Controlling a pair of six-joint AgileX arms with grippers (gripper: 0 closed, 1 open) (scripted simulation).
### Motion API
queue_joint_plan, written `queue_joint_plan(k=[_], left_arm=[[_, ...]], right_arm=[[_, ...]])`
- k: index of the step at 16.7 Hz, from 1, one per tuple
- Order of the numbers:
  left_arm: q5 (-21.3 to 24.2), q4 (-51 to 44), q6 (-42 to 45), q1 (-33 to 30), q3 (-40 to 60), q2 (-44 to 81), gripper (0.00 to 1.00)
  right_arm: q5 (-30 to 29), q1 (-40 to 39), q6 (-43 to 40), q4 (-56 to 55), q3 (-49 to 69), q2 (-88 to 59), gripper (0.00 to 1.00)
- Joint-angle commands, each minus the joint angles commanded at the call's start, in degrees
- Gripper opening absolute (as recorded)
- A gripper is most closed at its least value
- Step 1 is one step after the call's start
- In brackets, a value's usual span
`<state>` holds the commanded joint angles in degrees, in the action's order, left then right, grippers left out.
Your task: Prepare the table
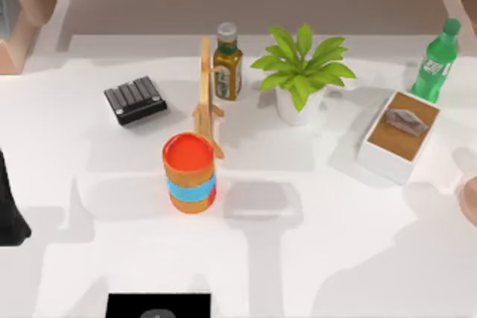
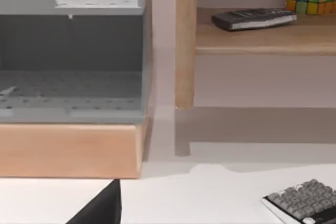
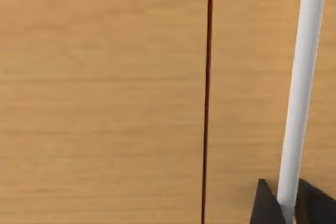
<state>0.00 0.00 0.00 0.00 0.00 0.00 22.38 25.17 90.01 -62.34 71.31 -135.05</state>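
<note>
The table (image 1: 335,258) is a broad white top that carries several objects. Near its middle stands a red cup (image 1: 190,173) with a blue band. My left arm (image 1: 9,210) is a dark shape at the table's left edge, well away from the cup. A dark part of the left gripper (image 2: 100,208) shows in the left wrist view, over the white tabletop (image 2: 199,198). In the right wrist view, the right gripper (image 3: 283,208) hangs over a wooden surface (image 3: 105,103), with a white rod (image 3: 302,77) between its fingers.
Behind the cup stand a wooden rack (image 1: 207,87), an oil bottle (image 1: 227,61) and a potted plant (image 1: 302,72). A black keypad (image 1: 134,100) lies left; a tissue box (image 1: 400,133) and green bottle (image 1: 437,61) are right. Wooden shelving (image 2: 252,38) borders the back.
</note>
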Motion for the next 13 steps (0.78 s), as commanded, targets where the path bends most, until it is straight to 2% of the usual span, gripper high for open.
queue_joint_plan(k=[8, 13], left_arm=[[0.0, 0.0, 0.0, 0.0, 0.0, 0.0, 1.0], [0.0, 0.0, 0.0, 0.0, 0.0, 0.0, 1.0]], right_arm=[[0.0, 0.0, 0.0, 0.0, 0.0, 0.0, 0.98], [0.0, 0.0, 0.0, 0.0, 0.0, 0.0, 1.0]])
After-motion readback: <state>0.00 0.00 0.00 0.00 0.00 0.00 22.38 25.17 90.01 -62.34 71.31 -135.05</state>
